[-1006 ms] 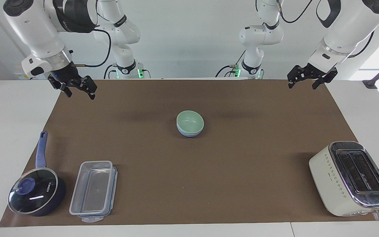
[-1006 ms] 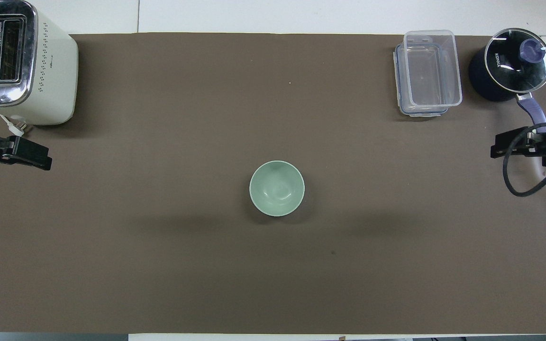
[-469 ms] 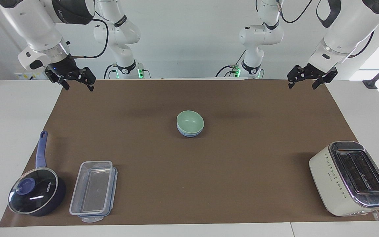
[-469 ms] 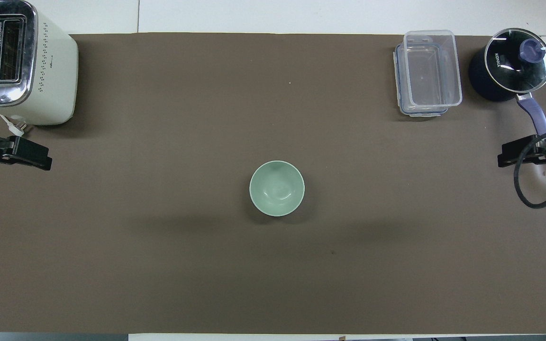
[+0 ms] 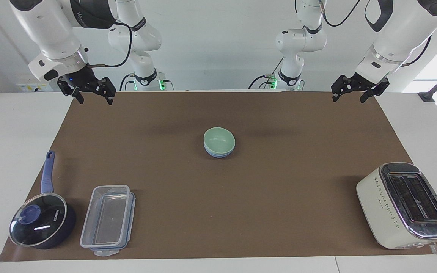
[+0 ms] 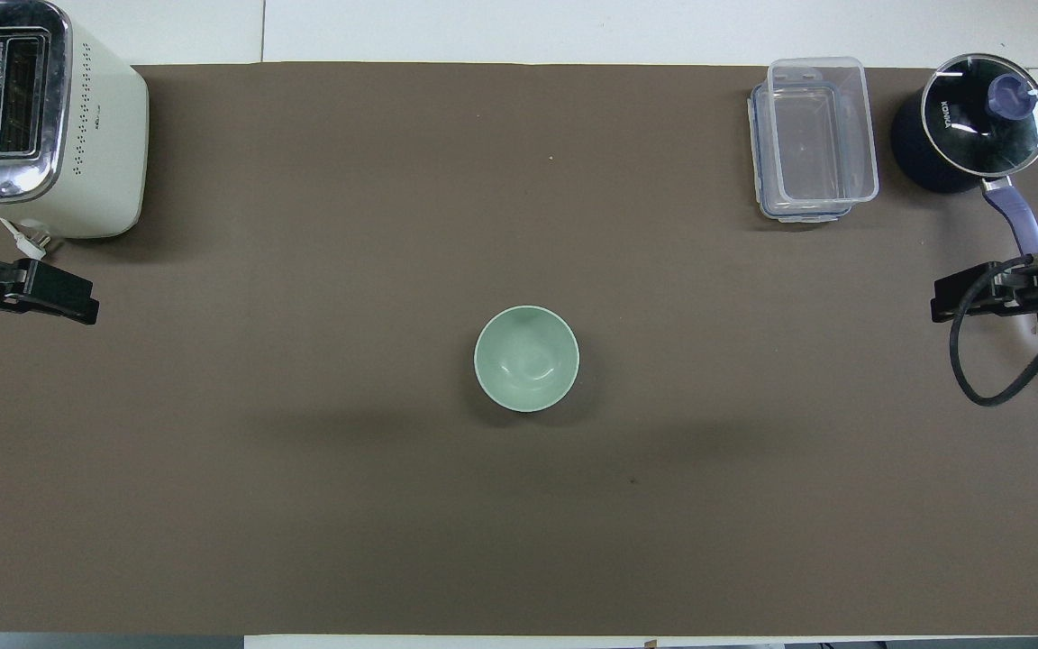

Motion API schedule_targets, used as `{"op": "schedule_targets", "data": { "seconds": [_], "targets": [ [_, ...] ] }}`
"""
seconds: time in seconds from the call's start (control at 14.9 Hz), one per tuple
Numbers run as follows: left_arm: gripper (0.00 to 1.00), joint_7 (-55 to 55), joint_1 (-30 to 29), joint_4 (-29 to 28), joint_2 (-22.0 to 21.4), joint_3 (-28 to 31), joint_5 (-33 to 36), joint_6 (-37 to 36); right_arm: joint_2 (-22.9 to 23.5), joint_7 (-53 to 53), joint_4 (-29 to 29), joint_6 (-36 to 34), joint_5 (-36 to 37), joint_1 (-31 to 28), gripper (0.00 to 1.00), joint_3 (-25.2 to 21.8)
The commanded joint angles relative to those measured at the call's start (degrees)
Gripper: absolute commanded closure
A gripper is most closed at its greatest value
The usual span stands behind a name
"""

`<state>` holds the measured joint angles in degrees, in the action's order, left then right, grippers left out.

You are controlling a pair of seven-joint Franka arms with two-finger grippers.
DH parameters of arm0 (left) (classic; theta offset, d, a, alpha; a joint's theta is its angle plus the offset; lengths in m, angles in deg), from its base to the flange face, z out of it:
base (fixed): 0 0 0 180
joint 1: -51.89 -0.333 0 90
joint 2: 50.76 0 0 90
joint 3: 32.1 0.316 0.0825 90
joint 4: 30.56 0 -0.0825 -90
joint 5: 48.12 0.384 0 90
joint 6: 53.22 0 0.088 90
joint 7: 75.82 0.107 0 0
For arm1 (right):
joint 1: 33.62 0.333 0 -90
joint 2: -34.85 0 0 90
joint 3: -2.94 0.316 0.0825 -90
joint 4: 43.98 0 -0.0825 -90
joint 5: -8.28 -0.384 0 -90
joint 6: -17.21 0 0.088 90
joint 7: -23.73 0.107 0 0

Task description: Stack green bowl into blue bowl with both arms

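Blue bowl (image 5: 218, 153): mostly hidden under green bowl (image 5: 219, 139), only lower rim showed; wholly covered in overhead view. Left gripper (image 6: 23, 293) and right gripper (image 6: 997, 290): cut by overhead frame edges

Both views are bright and evenly lit, with soft light from above. Two faint, blurred shadow smudges lie on the brown mat (image 5: 279, 197) beside the stacked bowls, and the toaster (image 5: 404, 204) casts a soft shadow toward the mat's middle. Daylight glares white at the facing view's edge by the left arm's end (detail there is washed out). The saucepan's glass lid (image 6: 983, 113) carries small bright reflections. Focus is sharp throughout; straight edges show little bending.
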<state>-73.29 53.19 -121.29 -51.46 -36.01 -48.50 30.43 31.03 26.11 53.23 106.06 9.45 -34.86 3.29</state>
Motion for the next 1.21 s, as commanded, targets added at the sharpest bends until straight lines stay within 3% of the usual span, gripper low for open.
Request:
{"op": "schedule_targets", "data": {
  "seconds": [0.0,0.13,0.6,1.14],
  "targets": [
    [0.0,0.2,0.4,-0.8,-1.0,0.1,1.6,0.2,0.4,-1.5,-0.8,-0.6,0.0,-1.4,0.0,1.0],
    [0.0,0.2,0.4,-0.8,-1.0,0.1,1.5,0.2,2.1,-1.2,-4.3,-1.7,0.4,-1.3,0.0,0.8],
    [0.0,0.2,0.4,-0.8,-1.0,0.1,1.6,0.3,3.8,0.3,-7.9,-5.6,-0.3,-1.5,0.0,0.4],
    [0.0,0.2,0.5,-0.8,-1.0,0.1,1.6,0.2,3.2,0.9,-7.0,-5.1,-0.3,-1.1,0.0,0.4]
  ]
}}
